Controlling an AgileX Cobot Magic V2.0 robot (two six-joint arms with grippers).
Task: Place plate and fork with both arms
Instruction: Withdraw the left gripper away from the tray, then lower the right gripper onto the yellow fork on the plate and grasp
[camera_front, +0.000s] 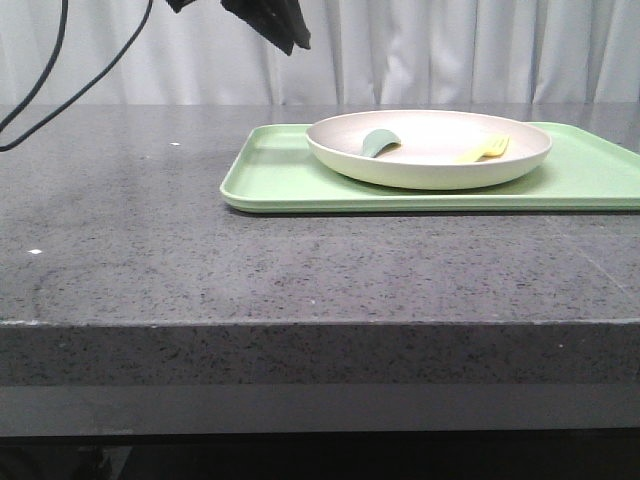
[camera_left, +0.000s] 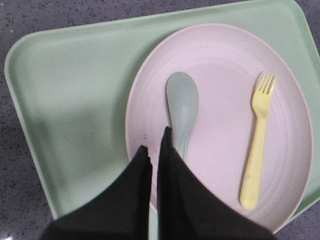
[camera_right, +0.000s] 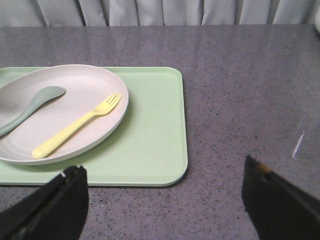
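Looking from the front, the plate (camera_front: 430, 148) sits on the green tray (camera_front: 290, 180), over on the right part of the table (camera_front: 150, 230). The fork (camera_front: 485, 149) lies in the plate near its right side, and a grey-green spoon (camera_front: 379, 142) lies near its left side. Only the dark tip of the left gripper (camera_front: 275, 25) shows, high up over the tray. The right arm is not seen here.

From the left wrist, the left gripper (camera_left: 154, 150) hangs over the plate (camera_left: 220, 75) with its fingers almost together, right above the spoon (camera_left: 182, 107) handle. The fork (camera_left: 257, 145) lies off to one side, its long line running about the same way as the spoon.

From the right wrist, the right gripper (camera_right: 165, 195) is spread wide and holds nothing. The fork (camera_right: 75, 127) lies slanted, well apart from those fingers, its handle end the closer part. I think the right arm has the clearer way to it.
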